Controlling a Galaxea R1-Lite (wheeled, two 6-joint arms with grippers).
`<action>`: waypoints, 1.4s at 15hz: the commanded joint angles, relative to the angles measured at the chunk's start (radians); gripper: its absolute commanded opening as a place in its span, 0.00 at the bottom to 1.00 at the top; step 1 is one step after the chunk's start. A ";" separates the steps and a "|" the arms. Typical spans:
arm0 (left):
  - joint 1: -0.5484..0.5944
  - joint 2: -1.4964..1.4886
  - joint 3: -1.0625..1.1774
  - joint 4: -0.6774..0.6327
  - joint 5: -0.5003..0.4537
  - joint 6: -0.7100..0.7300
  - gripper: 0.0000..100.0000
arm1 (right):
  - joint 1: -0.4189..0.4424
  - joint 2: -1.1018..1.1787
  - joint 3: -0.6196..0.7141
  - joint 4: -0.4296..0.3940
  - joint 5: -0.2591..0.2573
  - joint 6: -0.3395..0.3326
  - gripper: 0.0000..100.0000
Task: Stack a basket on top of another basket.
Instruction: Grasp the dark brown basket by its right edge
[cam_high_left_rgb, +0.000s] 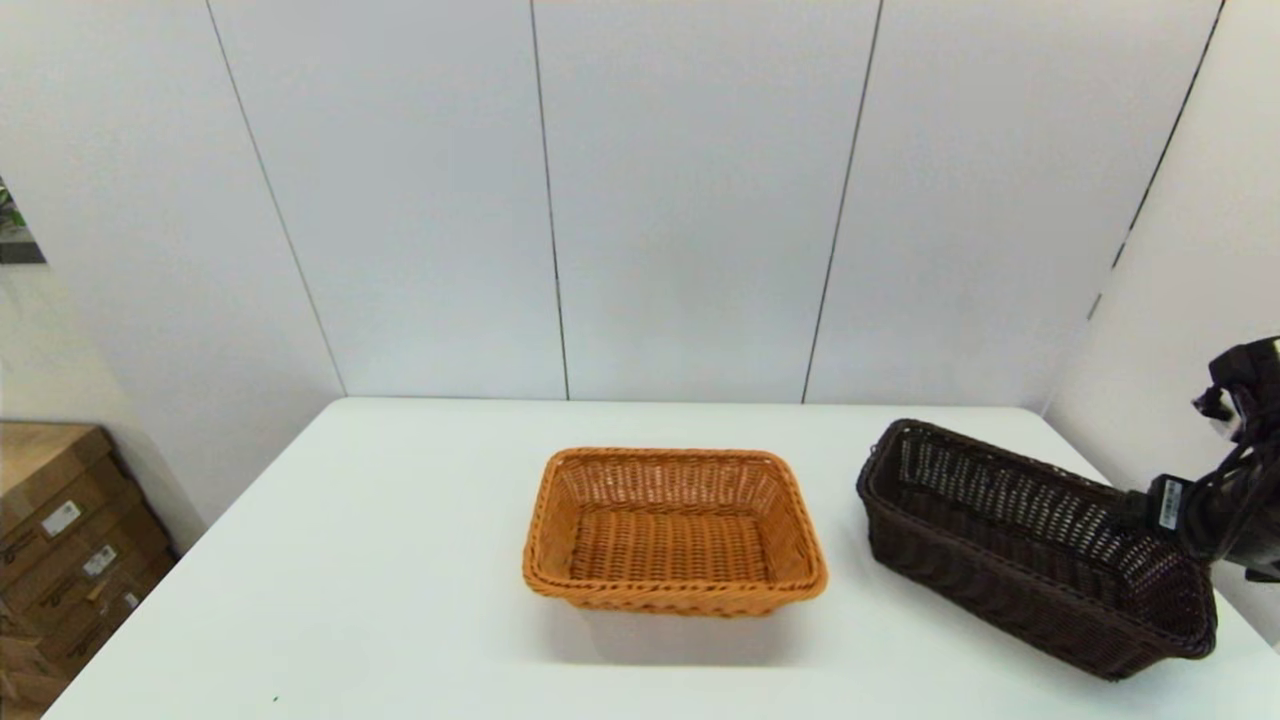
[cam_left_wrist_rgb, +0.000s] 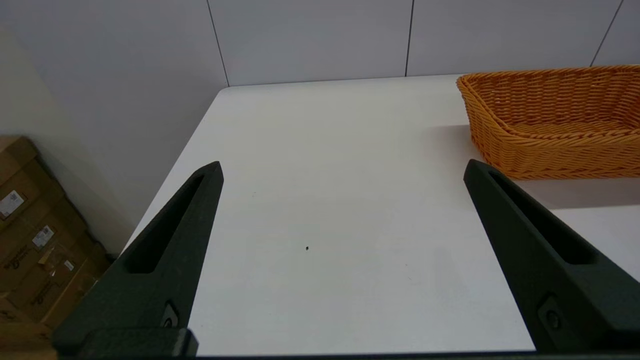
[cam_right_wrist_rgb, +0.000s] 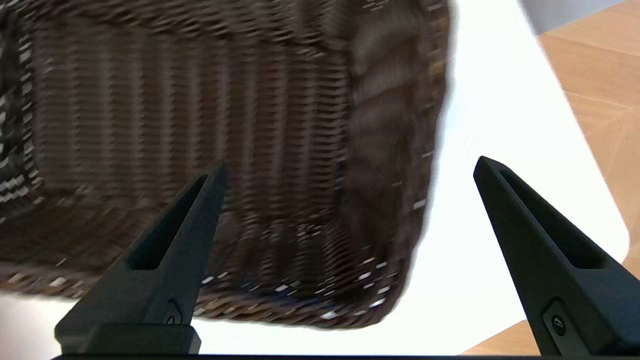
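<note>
Right end effector (cam_right_wrist_rgb: 345, 165) hung wide over the dark basket (cam_high_left_rgb: 1030, 545) at lower right, straddling its right rim. Basket's long axis ran upper-left to lower-right. Left end effector (cam_left_wrist_rgb: 342, 167) parked wide, farther off.

Dark brown basket (cam_high_left_rgb: 1030, 550) rests apart from, right of, orange-tan basket (cam_high_left_rgb: 673, 530).

white panelled walls (cam_high_left_rgb: 690, 200), cardboard boxes (cam_high_left_rgb: 70, 540)

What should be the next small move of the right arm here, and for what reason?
Probably lower the open right gripper so its fingers straddle the near side wall of the dark brown basket, then close. That basket sits on the table, apart from the orange-tan basket, ungrasped.
</note>
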 joint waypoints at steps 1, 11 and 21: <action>0.000 0.000 0.000 0.000 0.000 0.000 1.00 | -0.043 0.023 -0.004 0.001 -0.002 -0.008 1.00; 0.000 0.000 0.000 0.000 0.000 0.000 1.00 | -0.048 0.185 -0.007 -0.023 -0.005 0.002 1.00; 0.000 0.000 0.000 0.000 0.000 0.000 1.00 | -0.062 0.248 -0.076 0.052 0.007 0.003 1.00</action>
